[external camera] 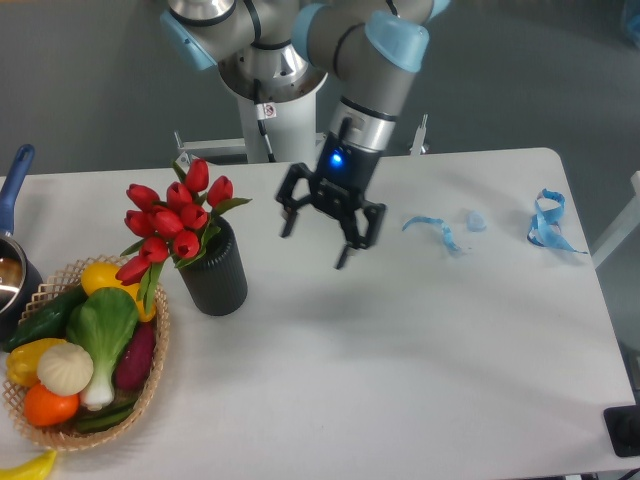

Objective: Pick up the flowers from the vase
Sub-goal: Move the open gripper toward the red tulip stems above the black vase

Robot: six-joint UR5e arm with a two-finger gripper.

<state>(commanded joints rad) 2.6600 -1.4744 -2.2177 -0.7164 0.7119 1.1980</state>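
Observation:
The flowers (172, 222), a bunch of red tulip buds with green leaves, stand in the black ribbed vase (214, 270) on the left part of the white table. The buds lean to the left, over the basket's edge. My gripper (314, 248) hangs above the table to the right of the vase, about a hand's width from it. Its two black fingers are spread apart and hold nothing. It touches neither the flowers nor the vase.
A wicker basket (150, 385) of toy vegetables sits at the front left, close to the vase. A pot with a blue handle (12, 262) is at the left edge. Blue tape scraps (440, 231) and a blue ribbon (548, 222) lie at the right.

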